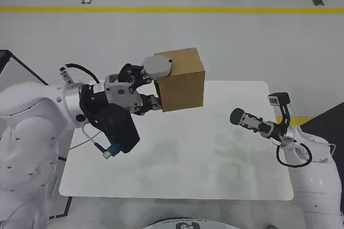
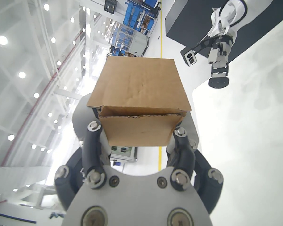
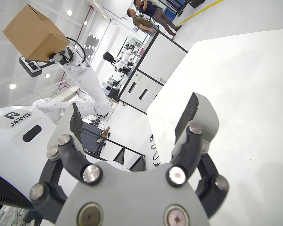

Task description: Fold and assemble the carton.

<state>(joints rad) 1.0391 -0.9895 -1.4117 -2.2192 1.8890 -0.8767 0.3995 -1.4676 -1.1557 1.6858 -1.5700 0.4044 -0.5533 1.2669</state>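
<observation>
Carton clamped in left gripper, over table edge | right gripper spread wide, well apart

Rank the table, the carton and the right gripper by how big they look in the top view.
Largest to smallest:
1. table
2. carton
3. right gripper
The carton is held above the table, nearer the camera, so it may look bigger than it is.
</observation>
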